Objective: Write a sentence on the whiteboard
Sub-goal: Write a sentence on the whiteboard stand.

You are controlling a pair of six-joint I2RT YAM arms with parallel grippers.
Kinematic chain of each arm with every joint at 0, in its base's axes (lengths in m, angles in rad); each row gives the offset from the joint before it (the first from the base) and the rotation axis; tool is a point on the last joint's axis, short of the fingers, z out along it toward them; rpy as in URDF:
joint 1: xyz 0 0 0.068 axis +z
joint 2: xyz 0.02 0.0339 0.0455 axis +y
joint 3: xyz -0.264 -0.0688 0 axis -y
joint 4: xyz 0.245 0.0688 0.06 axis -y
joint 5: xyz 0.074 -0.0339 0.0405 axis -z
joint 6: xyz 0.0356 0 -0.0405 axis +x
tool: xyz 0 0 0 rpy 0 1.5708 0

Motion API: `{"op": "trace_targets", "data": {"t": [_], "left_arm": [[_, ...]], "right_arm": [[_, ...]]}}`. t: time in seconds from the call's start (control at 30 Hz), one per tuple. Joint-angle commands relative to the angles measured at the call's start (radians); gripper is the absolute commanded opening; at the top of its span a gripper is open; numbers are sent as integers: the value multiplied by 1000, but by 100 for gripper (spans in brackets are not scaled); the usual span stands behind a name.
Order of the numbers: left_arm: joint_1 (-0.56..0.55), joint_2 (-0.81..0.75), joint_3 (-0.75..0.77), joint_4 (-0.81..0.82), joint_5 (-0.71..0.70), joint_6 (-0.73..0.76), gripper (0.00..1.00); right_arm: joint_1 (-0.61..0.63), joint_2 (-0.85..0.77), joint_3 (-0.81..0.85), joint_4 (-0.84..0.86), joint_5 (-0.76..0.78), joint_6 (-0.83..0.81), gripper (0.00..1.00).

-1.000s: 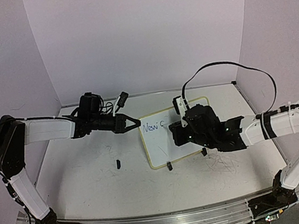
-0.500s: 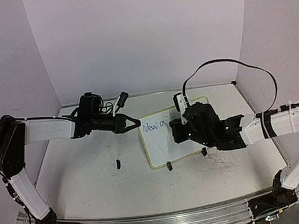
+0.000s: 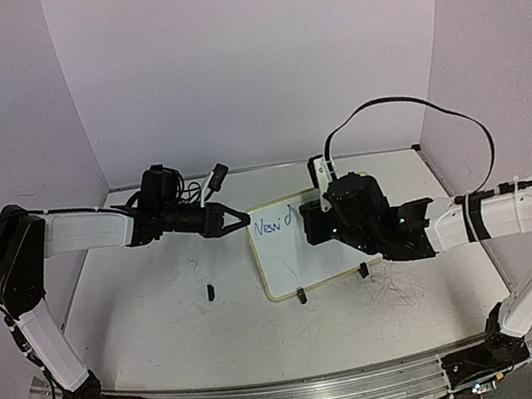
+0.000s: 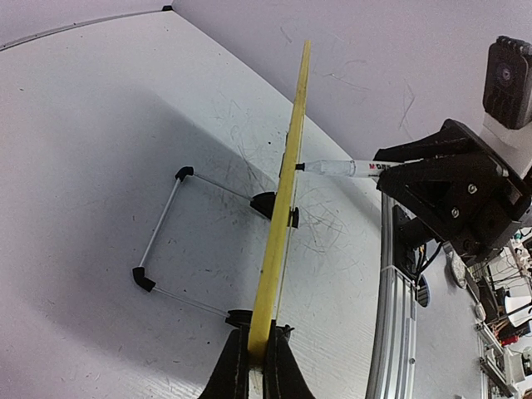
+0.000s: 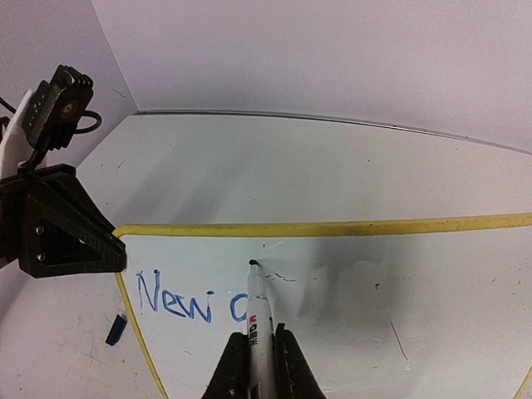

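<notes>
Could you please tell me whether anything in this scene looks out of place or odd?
Two small things: grey scribble marks stain the white table right of the cream-framed whiteboard, and a small dark piece, likely a marker cap, lies loose left of it.

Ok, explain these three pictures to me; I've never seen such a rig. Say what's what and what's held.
Two robot arms are bolted at a table's near edge. One picture looks down from above and behind them; the other two come from cameras on the wrists. The left gripper is clamped on the edge of a small whiteboard, which stands on its feet. The right gripper holds a marker, tip on the board. The blue writing reads "New" plus a started letter. A small dark piece lies on the table.
</notes>
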Motion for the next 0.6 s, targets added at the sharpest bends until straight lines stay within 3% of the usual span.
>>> {"op": "trace_targets", "data": {"t": [0.0, 0.57], "left_arm": [[1, 21, 4, -64, -13, 9, 0], [2, 20, 4, -64, -16, 9, 0]], "right_arm": [[-6, 0, 9, 10, 4, 10, 0], [9, -39, -82, -21, -23, 62, 0]]}}
